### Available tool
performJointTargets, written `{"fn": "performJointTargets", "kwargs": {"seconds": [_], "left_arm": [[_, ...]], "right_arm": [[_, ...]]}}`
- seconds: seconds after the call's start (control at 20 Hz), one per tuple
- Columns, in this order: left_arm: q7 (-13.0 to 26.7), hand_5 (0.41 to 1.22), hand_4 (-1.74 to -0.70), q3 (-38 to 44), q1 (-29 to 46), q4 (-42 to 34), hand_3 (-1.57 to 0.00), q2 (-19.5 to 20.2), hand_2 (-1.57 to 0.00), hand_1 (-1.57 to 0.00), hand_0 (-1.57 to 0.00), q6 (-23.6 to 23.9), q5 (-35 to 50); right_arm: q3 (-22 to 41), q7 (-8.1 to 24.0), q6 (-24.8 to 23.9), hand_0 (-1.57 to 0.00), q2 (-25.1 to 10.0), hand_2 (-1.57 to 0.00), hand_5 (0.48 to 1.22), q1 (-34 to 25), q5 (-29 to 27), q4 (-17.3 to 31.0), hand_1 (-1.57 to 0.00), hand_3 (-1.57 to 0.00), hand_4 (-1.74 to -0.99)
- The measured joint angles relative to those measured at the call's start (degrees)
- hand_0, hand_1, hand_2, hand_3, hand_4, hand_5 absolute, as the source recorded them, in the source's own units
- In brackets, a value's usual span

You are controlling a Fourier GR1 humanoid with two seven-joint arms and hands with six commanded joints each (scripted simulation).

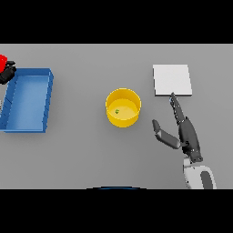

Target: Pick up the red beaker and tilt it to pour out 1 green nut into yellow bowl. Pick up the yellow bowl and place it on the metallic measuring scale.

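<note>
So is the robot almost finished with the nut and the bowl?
Partly. A green nut already lies in the yellow bowl. The left hand holds the red beaker at the left edge. The open right hand is near the bowl, which isn't on the scale yet.

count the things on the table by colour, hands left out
red: 1, the red beaker at the left edge, held by the left hand
blue: 1, the blue tray
yellow: 1, the yellow bowl
green: 1, the green nut in the bowl
white-grey: 1, the measuring scale
total: 5
</note>
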Motion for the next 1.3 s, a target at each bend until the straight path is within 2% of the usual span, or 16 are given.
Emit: {"fn": "performJointTargets", "kwargs": {"seconds": [0.1,0.15,0.2,0.25,0.3,0.35,0.45,0.55,0.75,0.9,0.95,1.0,1.05,1.1,1.2,1.3], "left_arm": [[2.02,0.925,-1.74,0.09,2.11,-2.54,-1.57,-0.39,-1.57,-1.57,-1.57,1.12,0.30],[2.56,0.868,-1.66,0.21,2.65,-2.62,-1.57,-0.54,-1.57,-1.57,-1.57,0.85,0.61],[4.56,0.818,-1.52,0.39,2.77,-3.99,-1.53,-0.34,-1.53,-1.57,-1.57,0.66,0.87],[5.13,0.774,-1.37,0.05,3.55,-5.60,-1.32,-0.12,-1.28,-1.34,-1.47,-0.32,1.15],[3.70,0.737,-1.23,-0.57,4.70,-7.34,-1.05,0.25,-1.02,-1.07,-1.17,-2.89,2.12],[3.65,0.705,-1.13,-0.55,5.35,-9.15,-0.84,0.66,-0.82,-0.86,-0.94,-5.23,3.71],[3.09,0.664,-0.98,0.52,6.42,-10.50,-0.54,0.75,-0.52,-0.55,-0.60,-9.69,8.04],[4.06,0.644,-0.88,-0.68,6.56,-10.30,-0.34,2.58,-0.33,-0.35,-0.38,-12.52,7.14],[5.76,0.627,-0.80,-3.10,5.77,-8.83,-0.14,3.32,-0.14,-0.14,-0.16,-13.21,3.85],[2.56,0.631,-0.78,-3.50,5.95,-8.82,-0.07,2.92,-0.07,-0.07,-0.08,-11.59,2.71],[1.76,0.633,-0.78,-3.54,6.38,-9.27,-0.06,2.53,-0.06,-0.06,-0.06,-10.99,2.71],[1.53,0.635,-0.78,-3.33,6.29,-10.06,-0.05,2.25,-0.04,-0.05,-0.05,-10.39,2.94],[0.87,0.644,-0.78,-3.09,6.61,-11.07,-0.04,2.05,-0.03,-0.04,-0.04,-9.90,3.31],[-0.13,0.652,-0.79,-2.37,6.47,-10.84,-0.03,1.82,-0.03,-0.03,-0.03,-9.68,4.06],[-0.55,0.661,-0.80,-1.90,6.86,-11.69,-0.02,1.25,-0.02,-0.02,-0.02,-9.31,4.94],[-1.17,0.673,-0.80,-1.98,7.48,-12.40,-0.01,1.05,-0.01,-0.01,-0.01,-9.59,5.33]], "right_arm": [[-0.47,0.28,-0.01,0.00,-0.23,0.00,0.671,-0.12,-0.44,-0.13,0.00,0.00,-1.157],[-0.42,0.71,0.02,0.00,-0.23,0.00,0.669,-0.08,-0.47,-0.40,0.00,0.00,-1.155],[-0.66,1.56,0.16,0.00,-0.30,0.00,0.670,-0.53,-0.78,-0.11,0.00,0.00,-1.155],[-0.59,1.66,0.19,0.00,-0.06,0.00,0.670,-0.55,-0.81,0.44,0.00,0.00,-1.153],[-0.05,0.63,0.06,0.00,0.39,0.00,0.670,-0.01,-0.46,0.07,0.00,0.00,-1.151],[-0.79,1.56,-0.11,0.00,-0.12,0.00,0.670,-0.76,-0.72,0.42,0.00,0.00,-1.149],[-0.82,1.41,-0.05,0.00,-0.23,0.00,0.670,-0.84,-0.82,0.17,0.00,0.00,-1.153],[-0.87,1.01,0.16,0.00,-0.07,0.00,0.669,-0.48,-1.22,0.57,0.00,0.00,-1.155],[-0.29,0.89,-0.89,0.00,-0.14,0.00,0.665,-0.65,0.76,0.55,0.00,0.00,-1.158],[0.06,0.75,-1.22,0.00,-0.09,0.00,0.644,-0.16,1.48,0.18,0.00,0.00,-1.144],[0.10,2.38,-1.48,0.00,-0.05,0.00,0.631,-0.46,1.89,0.13,0.00,0.00,-1.131],[1.11,4.95,-2.62,0.00,-0.16,0.00,0.638,-1.09,4.85,0.07,0.00,0.00,-1.115],[1.28,5.31,-2.05,0.00,-1.19,0.00,0.649,-2.18,5.57,0.16,0.00,0.00,-1.087],[2.04,3.45,-0.35,0.00,-2.57,0.00,0.662,-2.52,5.85,-0.35,0.00,0.00,-1.080],[3.33,3.95,2.75,0.00,-5.96,0.00,0.662,-5.99,8.00,1.30,0.00,0.00,-1.103],[5.19,6.16,4.59,0.00,-10.34,0.00,0.637,-9.62,13.28,2.56,0.00,0.00,-1.128]]}}
